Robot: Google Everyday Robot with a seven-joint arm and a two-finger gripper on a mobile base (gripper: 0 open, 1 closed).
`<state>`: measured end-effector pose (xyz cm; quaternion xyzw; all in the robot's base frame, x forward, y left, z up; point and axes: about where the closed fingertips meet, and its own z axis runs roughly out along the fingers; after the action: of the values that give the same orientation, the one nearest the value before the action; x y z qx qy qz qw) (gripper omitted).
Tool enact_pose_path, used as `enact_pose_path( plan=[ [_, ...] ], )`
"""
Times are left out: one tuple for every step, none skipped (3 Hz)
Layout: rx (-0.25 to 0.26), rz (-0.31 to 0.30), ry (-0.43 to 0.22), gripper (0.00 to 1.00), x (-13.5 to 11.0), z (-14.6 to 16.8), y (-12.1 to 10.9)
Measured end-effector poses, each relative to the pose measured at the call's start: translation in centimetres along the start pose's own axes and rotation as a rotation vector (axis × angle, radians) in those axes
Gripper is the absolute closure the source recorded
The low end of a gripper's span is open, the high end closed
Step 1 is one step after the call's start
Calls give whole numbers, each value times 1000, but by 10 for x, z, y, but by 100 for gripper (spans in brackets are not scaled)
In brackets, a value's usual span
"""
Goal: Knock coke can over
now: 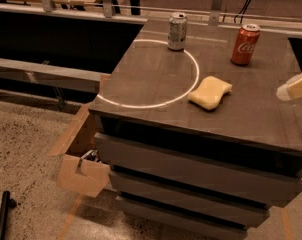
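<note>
At the bottom left corner a black rod [3, 216] lies on the speckled floor, its lower end cut off by the frame. To its right an open cardboard box [83, 169] sits against the left side of the cabinet. Its far part is hidden behind the cabinet's corner, and the dark contents are too dim to identify.

The cabinet's drawer fronts [191, 171] stack below a dark table top [141, 79], and the lowest one runs out of the picture. A thin white circle [141, 105] is marked on the left half of the top. A silver-grey can [177, 31] stands upright on the circle's far arc; its label cannot be read. Just outside the circle's right side lies a yellow sponge [210, 92], flat on the surface.

Further right, near the far edge of the top, the coke can [245, 45] stands upright, well apart from the sponge and the silver-grey can, with nothing touching it.

At the right border the gripper [296, 86] shows only as a pale, blurred piece over the table's right side, nearer the camera than the coke can and apart from it. Most of it is cut off, so whether it is spread or pressed together cannot be told.
</note>
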<state>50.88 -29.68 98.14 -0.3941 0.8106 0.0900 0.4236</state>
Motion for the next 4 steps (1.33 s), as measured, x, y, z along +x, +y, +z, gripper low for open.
enact_pose_path(
  plan=[
    [58, 127, -104, 0, 32, -3, -12],
    [99, 209, -172, 0, 54, -1, -18],
    [111, 225, -186, 0, 57, -2, -20],
    [139, 230, -202, 0, 56, 7, -27]
  ],
)
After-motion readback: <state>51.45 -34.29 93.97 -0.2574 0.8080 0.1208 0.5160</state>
